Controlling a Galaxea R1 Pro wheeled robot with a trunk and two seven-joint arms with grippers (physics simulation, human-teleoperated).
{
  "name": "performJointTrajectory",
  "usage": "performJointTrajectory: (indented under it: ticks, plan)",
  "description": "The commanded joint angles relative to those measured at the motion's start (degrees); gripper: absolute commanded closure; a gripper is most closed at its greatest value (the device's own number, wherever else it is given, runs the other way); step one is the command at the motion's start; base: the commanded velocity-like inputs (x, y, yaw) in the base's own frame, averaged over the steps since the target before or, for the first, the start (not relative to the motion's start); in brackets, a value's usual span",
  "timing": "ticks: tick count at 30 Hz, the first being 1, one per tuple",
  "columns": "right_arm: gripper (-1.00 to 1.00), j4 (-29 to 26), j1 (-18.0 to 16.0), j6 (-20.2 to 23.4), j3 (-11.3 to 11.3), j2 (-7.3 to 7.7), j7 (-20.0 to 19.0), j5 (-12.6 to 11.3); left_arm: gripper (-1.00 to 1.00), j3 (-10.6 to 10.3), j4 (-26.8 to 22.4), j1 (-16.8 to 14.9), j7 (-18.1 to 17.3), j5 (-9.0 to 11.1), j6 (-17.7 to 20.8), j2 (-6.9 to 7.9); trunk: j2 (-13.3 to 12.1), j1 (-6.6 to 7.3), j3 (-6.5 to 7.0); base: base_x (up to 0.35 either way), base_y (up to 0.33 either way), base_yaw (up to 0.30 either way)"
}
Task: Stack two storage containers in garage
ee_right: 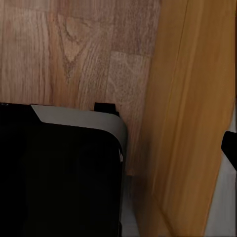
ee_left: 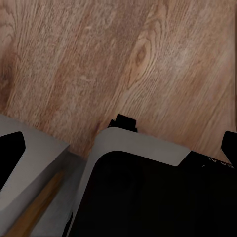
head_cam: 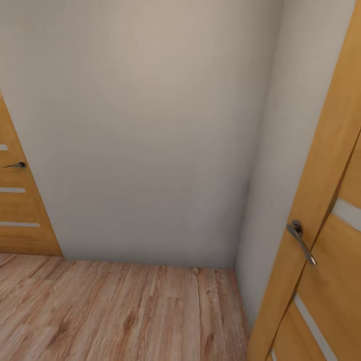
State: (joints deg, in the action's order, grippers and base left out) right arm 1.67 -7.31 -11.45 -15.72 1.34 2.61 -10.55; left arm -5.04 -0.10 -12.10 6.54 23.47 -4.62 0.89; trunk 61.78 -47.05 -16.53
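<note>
The two storage containers are out of view, and so is the garage. I face a bare corner of pale walls (head_cam: 150, 125) above a light wood-plank floor (head_cam: 125, 311). In the left wrist view my left gripper (ee_left: 118, 150) hangs over my own black and grey base (ee_left: 148, 197), open, its dark fingertips (ee_left: 10, 153) far apart at the picture's edges with nothing between them. My right gripper (ee_right: 118, 148) looks down the same way, open and empty, with one fingertip (ee_right: 230, 148) showing against an orange wooden door (ee_right: 187, 123).
An orange wooden door (head_cam: 326, 250) with a metal lever handle (head_cam: 301, 240) stands close on my right, its panel right beside my base (ee_right: 59, 173). A second like door (head_cam: 20, 210) with a handle (head_cam: 15, 165) is at the far left. Wood floor lies ahead up to the wall.
</note>
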Motion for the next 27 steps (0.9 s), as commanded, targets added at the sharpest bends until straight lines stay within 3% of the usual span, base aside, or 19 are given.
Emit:
performJointTrajectory:
  ticks: [1, 12, 27]
  plan:
    - [-1.00, 0.2, -0.1, -0.3, -0.4, -0.06, 0.0, -0.6, -1.00, -0.5, 0.0, 0.0, 0.1, 0.4, -0.1, -0.01, 0.0, -0.03, -0.07, 0.294, 0.000, 0.000]
    - [-1.00, 0.2, -0.1, -0.4, -0.1, -0.11, 0.1, -0.6, -1.00, -0.5, 0.0, 0.0, 0.1, 0.4, -0.1, -0.01, 0.0, -0.03, -0.07, 0.289, 0.000, 0.025]
    - [-1.00, 0.2, -0.1, -0.5, -0.1, -0.11, 0.1, -0.5, -1.00, -0.5, 0.0, 0.0, 0.1, 0.4, -0.1, -0.01, 0.0, -0.03, -0.07, 0.259, 0.000, 0.253]
